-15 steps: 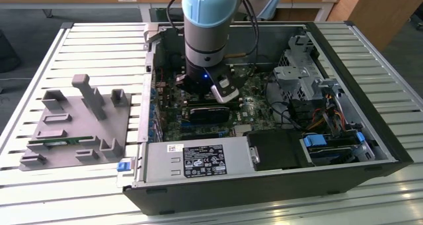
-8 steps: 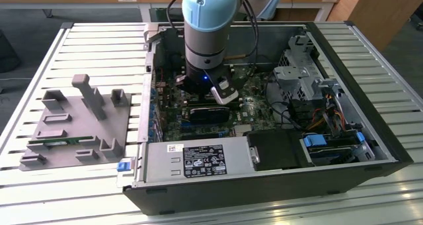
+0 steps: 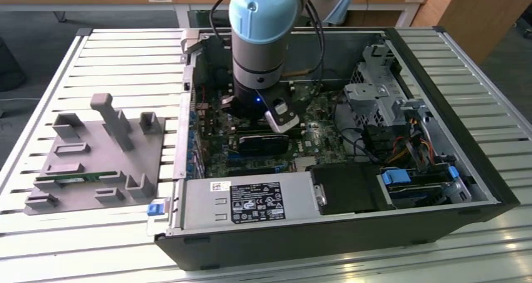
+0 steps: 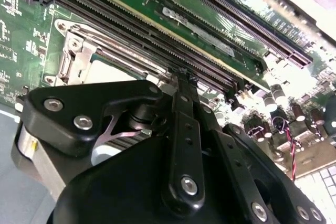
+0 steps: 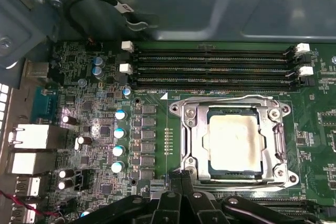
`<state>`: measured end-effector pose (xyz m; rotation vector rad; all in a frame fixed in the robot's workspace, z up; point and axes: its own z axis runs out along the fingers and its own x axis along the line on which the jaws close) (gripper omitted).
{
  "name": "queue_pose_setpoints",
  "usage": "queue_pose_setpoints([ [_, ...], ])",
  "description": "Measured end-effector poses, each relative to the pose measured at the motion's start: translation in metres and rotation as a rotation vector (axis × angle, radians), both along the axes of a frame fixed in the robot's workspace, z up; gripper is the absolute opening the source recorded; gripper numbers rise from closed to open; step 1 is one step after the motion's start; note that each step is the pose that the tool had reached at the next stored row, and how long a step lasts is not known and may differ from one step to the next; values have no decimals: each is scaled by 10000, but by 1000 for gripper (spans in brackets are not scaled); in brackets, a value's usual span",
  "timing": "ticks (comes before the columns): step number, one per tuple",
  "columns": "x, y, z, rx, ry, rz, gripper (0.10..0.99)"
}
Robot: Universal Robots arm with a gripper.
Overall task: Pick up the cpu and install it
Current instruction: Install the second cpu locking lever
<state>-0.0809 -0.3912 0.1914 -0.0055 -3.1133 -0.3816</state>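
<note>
The cpu [image 5: 234, 147] — in the first wrist view, a flat square chip with a pale silvery top, lying face-up inside the metal socket frame [image 5: 191, 145] on the green motherboard [image 5: 152, 129]. Its sides run square with the frame and parallel to the memory slots [image 5: 210, 66] just beyond it; being square, it has no long axis. It appears seated, not held. The gripper [image 5: 184, 182] shows as black links at the near edge of the frame, so the chip lies just ahead of the fingers.

Second wrist view — the gripper [image 4: 181, 80] ends by the socket frame [image 4: 73, 56], fingers drawn together, tips meeting with nothing visible between them.

Exterior view — the arm [image 3: 261, 40] stands upright inside the open computer case [image 3: 465, 108] on the slatted tabletop [image 3: 124, 58]; a grey parts tray [image 3: 83, 171] lies well apart, on the exterior view's left.
</note>
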Motion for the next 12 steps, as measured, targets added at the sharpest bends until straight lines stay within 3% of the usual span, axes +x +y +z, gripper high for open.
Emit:
queue_pose_setpoints([
  [6, -19, 5, 33, 3, -1, -1, 106],
  [12, -20, 49, 3, 1, 1, 0, 106],
])
